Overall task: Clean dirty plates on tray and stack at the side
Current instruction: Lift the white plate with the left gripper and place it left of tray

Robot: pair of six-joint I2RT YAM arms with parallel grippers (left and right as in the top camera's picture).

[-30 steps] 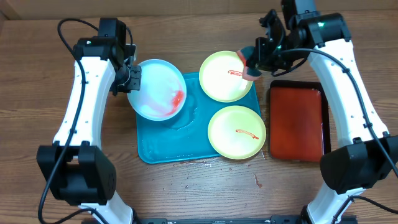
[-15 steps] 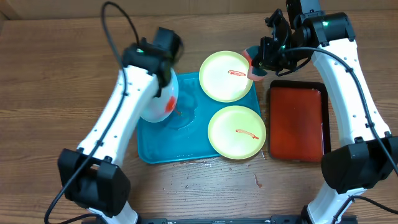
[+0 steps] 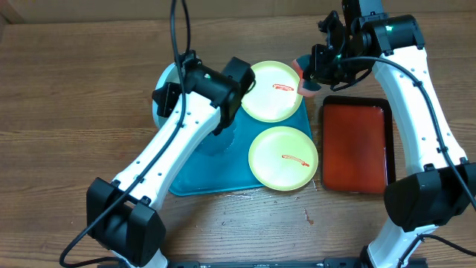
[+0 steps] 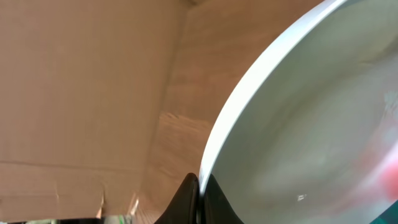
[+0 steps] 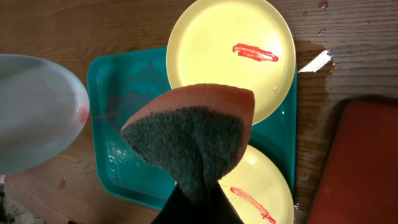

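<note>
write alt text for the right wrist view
The right gripper pinches a folded orange and dark green sponge above a teal tray holding two red-smeared yellow plates. A light blue plate shows at left, a red tray at right.

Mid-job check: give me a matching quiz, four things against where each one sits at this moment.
Things:
1 light blue round plastic plate
2 orange sponge with dark scouring pad
3 two pale yellow-green plastic plates
4 red rectangular tray

Places:
A lying on the teal-blue plastic tray
B rim pinched in the left gripper
C flat on the wooden table
D clamped in the right gripper

Pairs: 1-B, 2-D, 3-A, 4-C
</note>
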